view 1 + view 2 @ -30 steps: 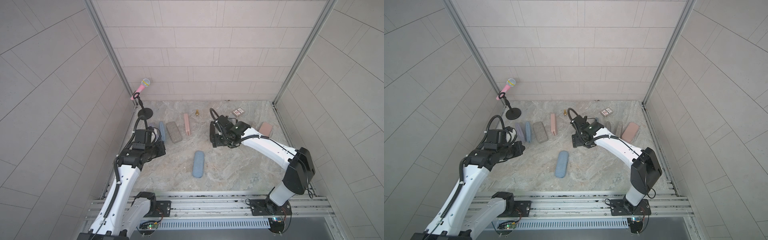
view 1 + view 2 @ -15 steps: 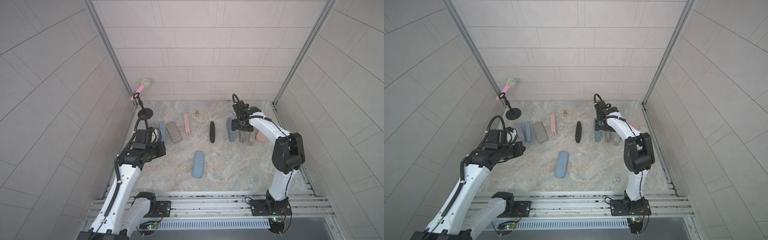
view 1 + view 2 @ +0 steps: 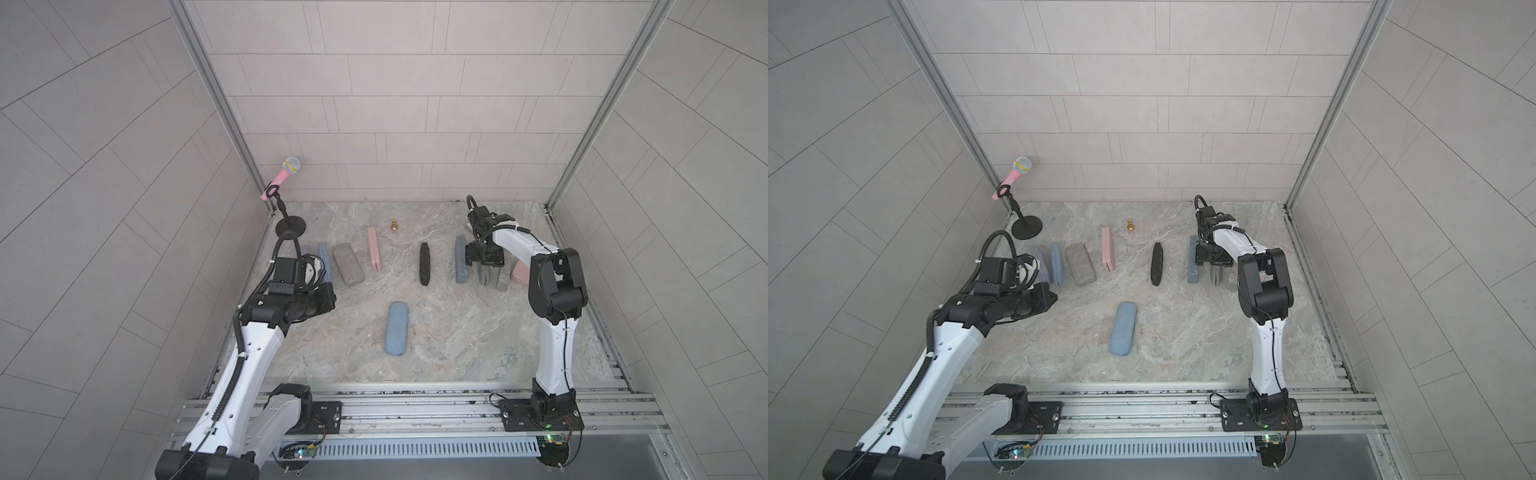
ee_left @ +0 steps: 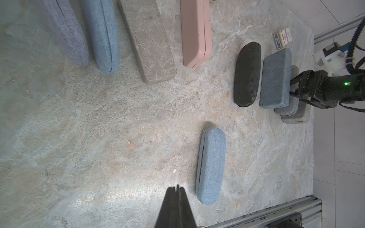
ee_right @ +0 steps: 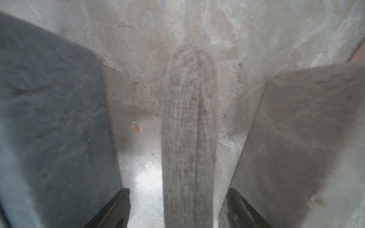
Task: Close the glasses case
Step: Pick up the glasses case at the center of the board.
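Right fingers (image 5: 118,207) spread wide astride the thin grey glasses case (image 5: 187,138) standing on edge, mid-right in both top views, left fingers (image 4: 175,205) clamped empty: squeeze off-centre and it could tip into the blue-grey case (image 5: 49,118) crowding just beside it!

No longer at the black case (image 3: 424,264) mid-tabletop (image 3: 457,332): now across at the right-hand row, with the right fingers (image 5: 112,211) astride the pale grey case (image 5: 187,138), between the blue-grey case (image 5: 55,118) and a second grey case (image 5: 296,128). Leaves the black case uncovered. Narrows the finger gap slightly.
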